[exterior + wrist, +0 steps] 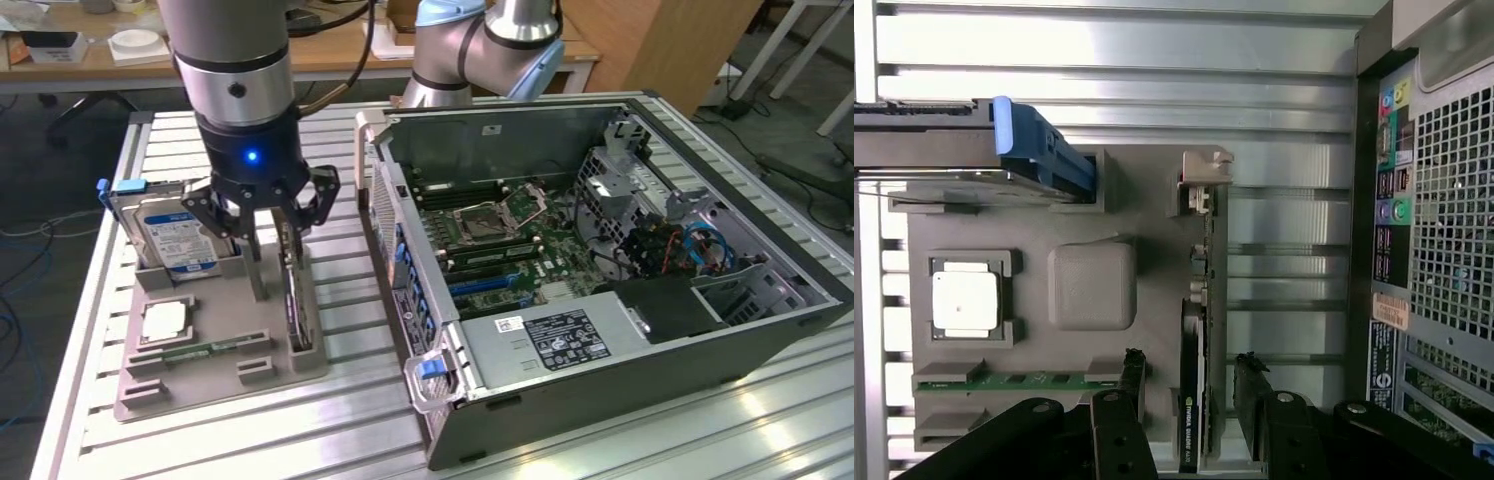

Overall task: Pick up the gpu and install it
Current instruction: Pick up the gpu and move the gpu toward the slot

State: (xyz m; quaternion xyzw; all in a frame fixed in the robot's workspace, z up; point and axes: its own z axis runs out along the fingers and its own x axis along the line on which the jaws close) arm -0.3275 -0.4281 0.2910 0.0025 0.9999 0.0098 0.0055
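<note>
Pretty clearly a robotics lab, not someone's home bench. A robot arm (pixel 234 60) with a black end effector (pixel 1192 362) hangs over a slatted aluminium surface (pixel 334 400), and a second arm (pixel 481 40) stands just behind it. An opened PC tower (pixel 747 340) lies on its side next to a grey tray (pixel 200 375) holding loose computer parts. A cluttered wooden desk (pixel 134 72) sits behind, and cables (pixel 787 150) trail over the floor.

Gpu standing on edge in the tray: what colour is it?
The gpu is mostly black with small green marking; the wrist view shows it best.
</note>
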